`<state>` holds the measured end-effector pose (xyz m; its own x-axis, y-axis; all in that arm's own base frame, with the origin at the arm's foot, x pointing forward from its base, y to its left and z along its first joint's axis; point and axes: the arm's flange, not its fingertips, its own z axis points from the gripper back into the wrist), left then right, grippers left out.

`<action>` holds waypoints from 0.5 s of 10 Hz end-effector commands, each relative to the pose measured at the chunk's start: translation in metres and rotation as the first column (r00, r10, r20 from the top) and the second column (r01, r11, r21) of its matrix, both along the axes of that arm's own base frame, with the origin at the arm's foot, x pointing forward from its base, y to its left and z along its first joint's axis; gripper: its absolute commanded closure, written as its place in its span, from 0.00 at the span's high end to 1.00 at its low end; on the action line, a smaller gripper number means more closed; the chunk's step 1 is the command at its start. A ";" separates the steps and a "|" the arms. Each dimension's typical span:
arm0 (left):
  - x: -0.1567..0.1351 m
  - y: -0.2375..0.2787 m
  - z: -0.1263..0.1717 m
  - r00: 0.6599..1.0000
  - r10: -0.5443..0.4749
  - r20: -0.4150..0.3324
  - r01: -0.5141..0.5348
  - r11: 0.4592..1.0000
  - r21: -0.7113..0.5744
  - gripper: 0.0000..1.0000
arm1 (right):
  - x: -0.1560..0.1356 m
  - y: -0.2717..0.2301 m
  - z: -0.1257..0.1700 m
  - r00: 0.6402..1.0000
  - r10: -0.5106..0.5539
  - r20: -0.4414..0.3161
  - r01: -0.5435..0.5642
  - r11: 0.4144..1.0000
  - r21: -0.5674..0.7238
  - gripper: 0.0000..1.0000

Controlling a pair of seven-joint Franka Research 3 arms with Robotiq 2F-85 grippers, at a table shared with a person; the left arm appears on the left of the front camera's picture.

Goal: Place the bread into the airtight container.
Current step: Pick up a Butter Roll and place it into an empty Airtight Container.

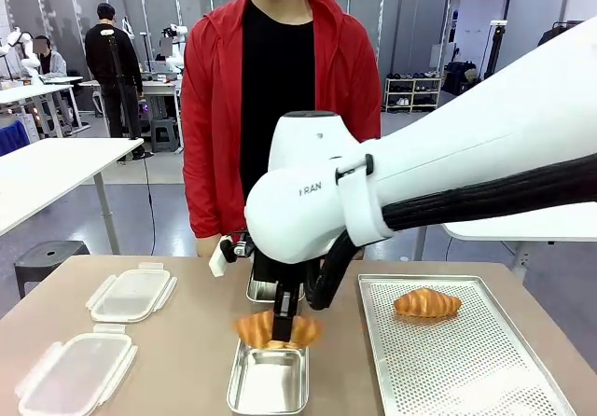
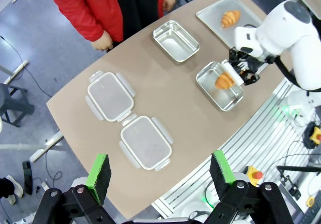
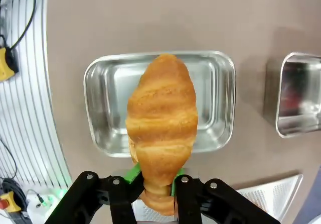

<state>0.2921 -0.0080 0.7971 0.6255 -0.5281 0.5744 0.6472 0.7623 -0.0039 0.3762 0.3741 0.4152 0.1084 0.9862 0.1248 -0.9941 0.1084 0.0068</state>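
Right gripper [image 3: 156,178]: the green pads are pinched around the middle of a croissant [image 3: 161,118]. The rest of the pastry sticks out on both sides of the fingertips. Golden-brown, ridged crust, tapered at both ends.

The croissant hangs over an open steel container [image 3: 103,108], which is rectangular with rounded corners, a rolled rim and a shiny bare floor. In the front view the pastry [image 1: 277,330] sits at the container's far rim [image 1: 269,383]; contact with the rim cannot be made out.

A second steel container [image 3: 296,98] is just beside it, cut off by the frame edge and half hidden behind the arm in the front view.

A perforated metal tray [image 1: 466,369] carries another croissant [image 1: 426,304]. Two translucent clip lids [image 1: 131,295] [image 1: 75,371] lie flat on the tan table [image 1: 187,341].

Left gripper [image 2: 160,170]: its fingers are spread wide with nothing between them, high above the table.

A person in a red jacket [image 1: 215,108] stands at the far side.
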 end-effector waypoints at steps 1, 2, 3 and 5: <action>0.000 -0.001 0.003 1.000 -0.005 0.006 0.005 1.000 -0.012 1.00 | 0.002 -0.007 -0.007 0.999 0.026 -0.036 -0.026 0.999 0.020 0.12; 0.000 -0.001 0.003 1.000 -0.005 0.006 0.005 1.000 -0.012 1.00 | 0.000 0.000 0.000 1.000 0.000 0.000 0.000 1.000 0.000 0.12; 0.000 -0.001 0.003 1.000 -0.005 0.006 0.005 1.000 -0.012 1.00 | 0.000 0.000 0.000 1.000 0.000 0.000 0.000 1.000 0.000 0.12; 0.000 -0.001 0.003 1.000 -0.005 0.006 0.005 1.000 -0.012 1.00 | 0.000 0.000 0.000 1.000 0.000 0.000 0.000 1.000 0.000 0.12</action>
